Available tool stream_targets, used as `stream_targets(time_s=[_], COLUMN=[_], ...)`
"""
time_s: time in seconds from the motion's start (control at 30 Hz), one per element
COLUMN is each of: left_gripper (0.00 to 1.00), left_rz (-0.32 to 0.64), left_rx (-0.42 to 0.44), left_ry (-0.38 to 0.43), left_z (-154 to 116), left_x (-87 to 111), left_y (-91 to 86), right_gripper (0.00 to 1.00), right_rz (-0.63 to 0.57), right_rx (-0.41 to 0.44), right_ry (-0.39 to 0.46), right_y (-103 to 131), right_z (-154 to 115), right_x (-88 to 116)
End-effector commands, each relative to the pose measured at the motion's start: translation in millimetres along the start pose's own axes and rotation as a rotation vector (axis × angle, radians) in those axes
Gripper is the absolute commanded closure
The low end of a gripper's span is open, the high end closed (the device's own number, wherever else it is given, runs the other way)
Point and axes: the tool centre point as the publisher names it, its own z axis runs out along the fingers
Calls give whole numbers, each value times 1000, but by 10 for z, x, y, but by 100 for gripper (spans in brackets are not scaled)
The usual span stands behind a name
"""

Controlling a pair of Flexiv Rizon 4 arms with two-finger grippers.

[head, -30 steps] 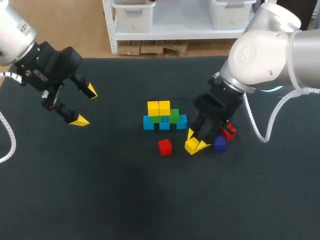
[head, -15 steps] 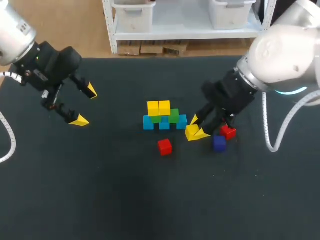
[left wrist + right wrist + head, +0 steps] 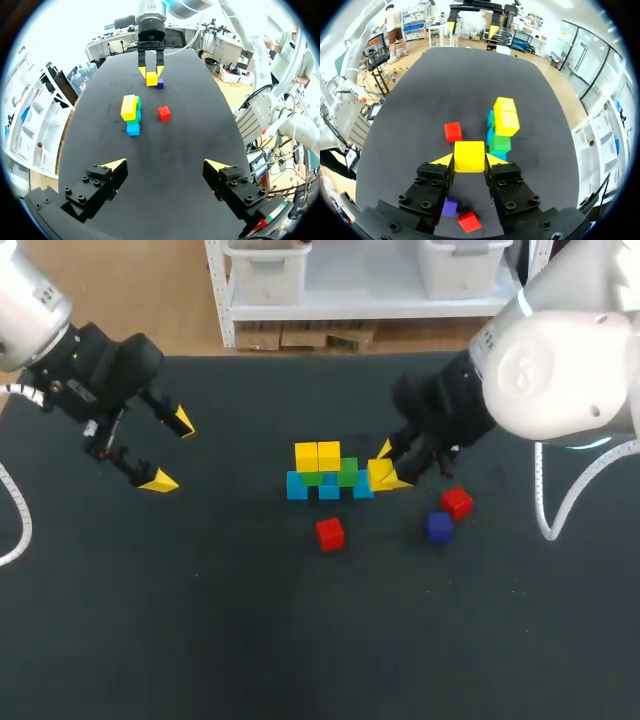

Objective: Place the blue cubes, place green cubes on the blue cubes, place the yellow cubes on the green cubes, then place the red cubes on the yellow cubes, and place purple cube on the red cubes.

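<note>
Risen toward the stack [image 3: 328, 486], right gripper [image 3: 386, 470] pinches a yellow cube [image 3: 469, 156]. Yellow layer seems underway: it probably needs lowering onto the stack's bare green cube [image 3: 348, 472]. Left gripper [image 3: 170, 451] hangs spread.

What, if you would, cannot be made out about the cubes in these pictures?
Head view: the right claw and its yellow cube cover the right end of the stack, so whether the cube touches the blue cubes cannot be told.
Left wrist view: the far red cube is hidden behind that held cube; the purple cube shows only partly.
Right wrist view: the claw covers part of the purple cube.
</note>
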Motion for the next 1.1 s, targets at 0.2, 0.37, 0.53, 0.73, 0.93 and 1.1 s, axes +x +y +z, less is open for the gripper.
stream_targets(time_s=[0.2,0.37,0.53,0.73,0.93,1.1], left_gripper=[0,0,0,0,0,0], left_rz=[4,4,4,4,4,4], left_rx=[-2,-2,-2,-2,-2,-2], left_ry=[-4,-4,-4,-4,-4,-4], left_z=[-1,-1,-1,-1,-1,-1], left_x=[14,14,14,14,14,14], left_y=[-8,-8,-8,-8,-8,-8], right_gripper=[100,100,100,100,100,100], right_rz=[34,43,52,60,56,49], right_rx=[13,19,19,14,11,5], right_ry=[14,13,11,15,15,18], right_y=[-296,-404,-457,-503,-528,-525], right_z=[110,169,225,279,319,353], right_x=[-24,-55,-50,-49,-91,-116])
